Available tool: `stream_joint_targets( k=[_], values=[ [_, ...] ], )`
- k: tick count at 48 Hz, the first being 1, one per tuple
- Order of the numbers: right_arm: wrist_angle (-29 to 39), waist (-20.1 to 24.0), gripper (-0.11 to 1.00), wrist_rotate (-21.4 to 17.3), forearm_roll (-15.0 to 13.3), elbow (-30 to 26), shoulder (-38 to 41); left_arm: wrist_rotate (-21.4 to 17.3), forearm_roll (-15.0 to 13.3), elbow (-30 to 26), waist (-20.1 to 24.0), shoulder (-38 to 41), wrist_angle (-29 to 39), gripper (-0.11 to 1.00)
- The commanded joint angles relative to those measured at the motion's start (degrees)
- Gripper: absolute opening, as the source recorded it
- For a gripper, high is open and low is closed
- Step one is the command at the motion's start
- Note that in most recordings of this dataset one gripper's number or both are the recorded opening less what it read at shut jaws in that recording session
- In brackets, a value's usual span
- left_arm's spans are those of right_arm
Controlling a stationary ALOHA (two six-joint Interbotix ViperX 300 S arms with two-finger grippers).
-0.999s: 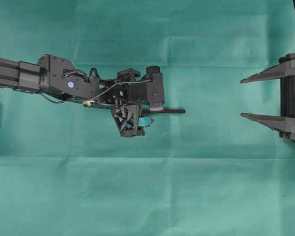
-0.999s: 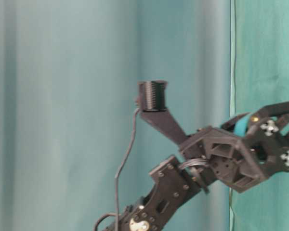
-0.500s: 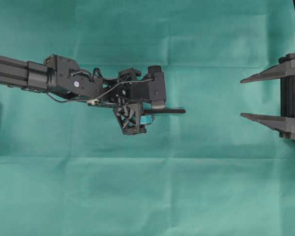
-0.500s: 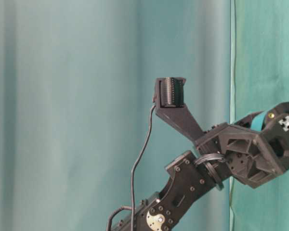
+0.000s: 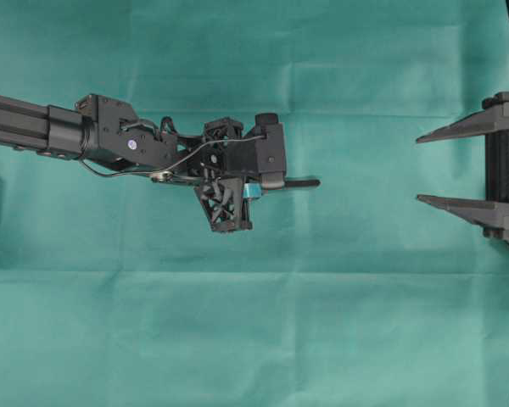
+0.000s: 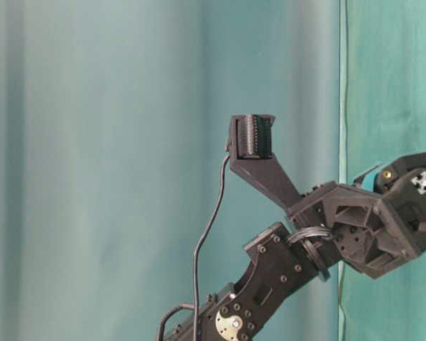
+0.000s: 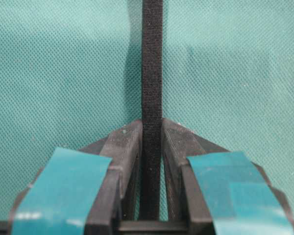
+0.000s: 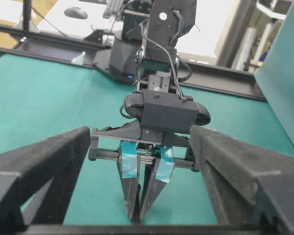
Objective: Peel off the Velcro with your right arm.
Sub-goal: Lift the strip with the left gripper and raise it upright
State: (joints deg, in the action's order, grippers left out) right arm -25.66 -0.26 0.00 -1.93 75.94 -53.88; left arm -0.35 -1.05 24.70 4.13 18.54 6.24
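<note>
Left arm (image 5: 110,140): black throughout, boxy links, squared forearm section, small pale-blue dot on one link. Thin black cable loops along its top to the wrist camera block (image 5: 269,157). Left gripper (image 7: 151,128): two black wedge-shaped fingers (image 7: 123,147), each carrying a teal tape patch (image 7: 63,186). Lattice-ribbed black bracket beneath. Silver screws and white cross-shaped fittings visible in the table-level view. Right gripper (image 5: 424,168): two plain black, pointed, matte fingers (image 5: 462,127), with a grainy surface in the right wrist view.

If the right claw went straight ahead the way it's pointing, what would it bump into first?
Probably the left arm's wrist camera block, which sticks up above the left claw pinching the Velcro. Height is hard to judge from above, so it might pass over it.
</note>
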Motion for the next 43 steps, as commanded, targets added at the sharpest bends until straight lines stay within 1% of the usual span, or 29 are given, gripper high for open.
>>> stream_joint_targets(
  k=[1,9,13,17,25,34,43],
  values=[
    [-0.6,-0.1,0.64,0.0,0.0,-0.6,0.2,0.1,0.2,-0.7,0.4,-3.2,0.6,0.1],
    [-0.6,-0.1,0.64,0.1,0.0,-1.0,0.1,0.3,0.2,-0.3,0.0,-6.6,0.9,0.1],
    [-0.6,-0.1,0.64,0.2,-0.5,-1.5,0.0,0.5,0.1,0.4,-0.2,-8.6,0.9,0.1],
    [-0.6,-0.1,0.64,0.2,-1.6,-2.3,-0.1,0.7,0.0,1.3,-0.4,-11.2,0.9,0.1],
    [-0.4,-0.1,0.64,0.2,-4.6,-4.5,0.2,1.5,0.0,3.5,-1.0,-16.0,0.8,0.1],
    [0.1,-0.1,0.64,0.3,-6.9,-7.8,1.7,2.3,-0.1,6.3,-2.0,-21.2,0.4,0.1],
    [0.1,-0.1,0.64,0.7,-8.2,-11.0,5.8,3.2,-0.1,9.4,-3.4,-25.9,-1.7,0.1]
  ],
)
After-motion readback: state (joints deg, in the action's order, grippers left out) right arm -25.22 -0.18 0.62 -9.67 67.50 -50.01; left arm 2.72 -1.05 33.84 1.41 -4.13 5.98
